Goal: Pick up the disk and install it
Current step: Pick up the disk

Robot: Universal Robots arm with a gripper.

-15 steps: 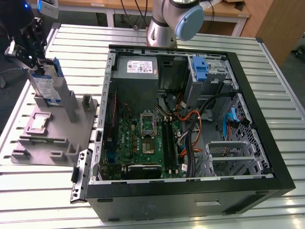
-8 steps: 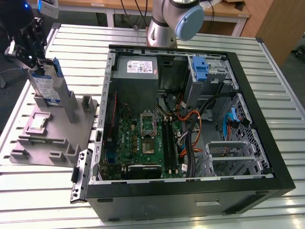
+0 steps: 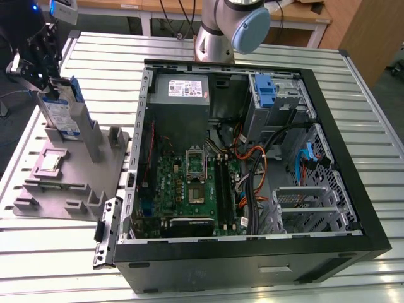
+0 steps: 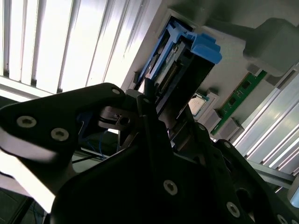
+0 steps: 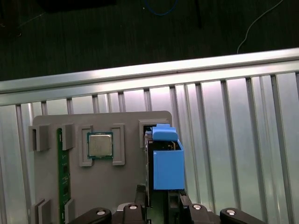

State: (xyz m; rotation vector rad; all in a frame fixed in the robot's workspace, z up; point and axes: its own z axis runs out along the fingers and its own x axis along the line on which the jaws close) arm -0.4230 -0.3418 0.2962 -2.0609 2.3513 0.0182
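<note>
One disk stands upright in the grey holder at the exterior view's left, the pincer at its upper end; whether it has clamped I cannot tell. A skewed pull would likely jam the blue plastic rails in that holder. The disk is smooth silver metal, the holder moulded, the worktop ribbed; the open computer case lies close beside the holder.

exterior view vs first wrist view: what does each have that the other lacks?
Exterior view: open computer case, its motherboard, power supply, arm base. First wrist view: blue cable on the dark floor past the table. Both: the disk upright in the grey fixture, processor chip beside it, end effector at the disk's top.
</note>
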